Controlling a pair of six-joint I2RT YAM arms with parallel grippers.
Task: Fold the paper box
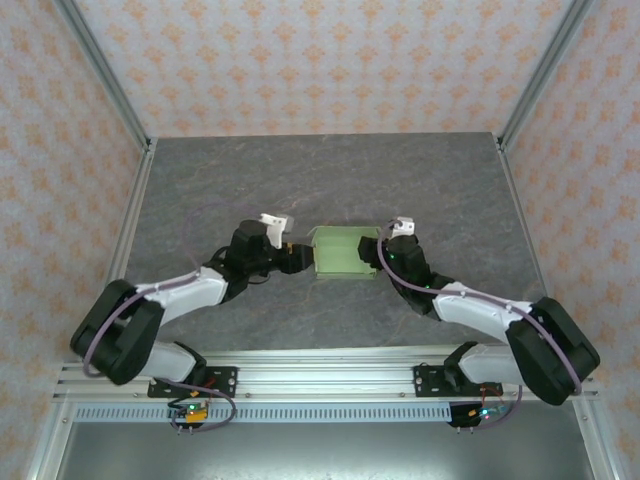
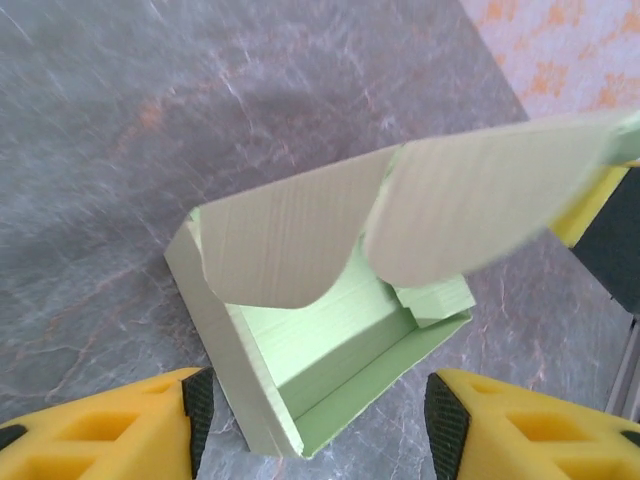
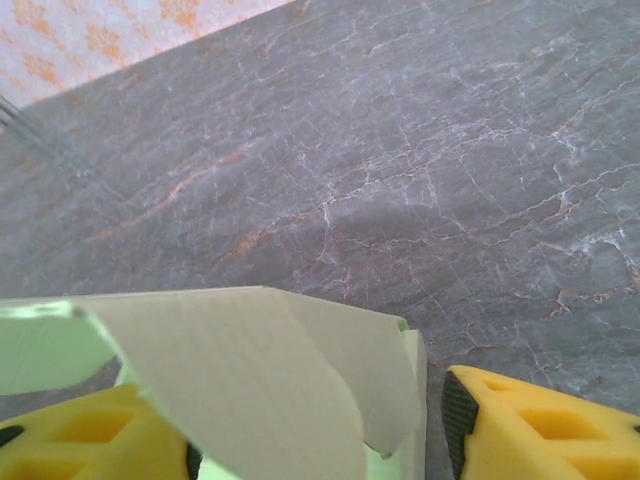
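Yellow-padded, the left gripper [image 2: 320,425] stands spread — released — astride one end of the paper box [image 2: 330,350], at its 9 o'clock from above. At 3 o'clock the right gripper [image 3: 322,435] is parted too, a raised flap [image 3: 250,380] between its pads [image 3: 520,430]. Box sits open-topped in the middle of the grey table [image 1: 420,180].

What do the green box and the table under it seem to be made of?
The box: thin matte card, probably finely corrugated, judging by faint parallel ribs on its flaps. The table: grey stone-look surface with pale and orange veins; real stone or printed laminate, unclear.
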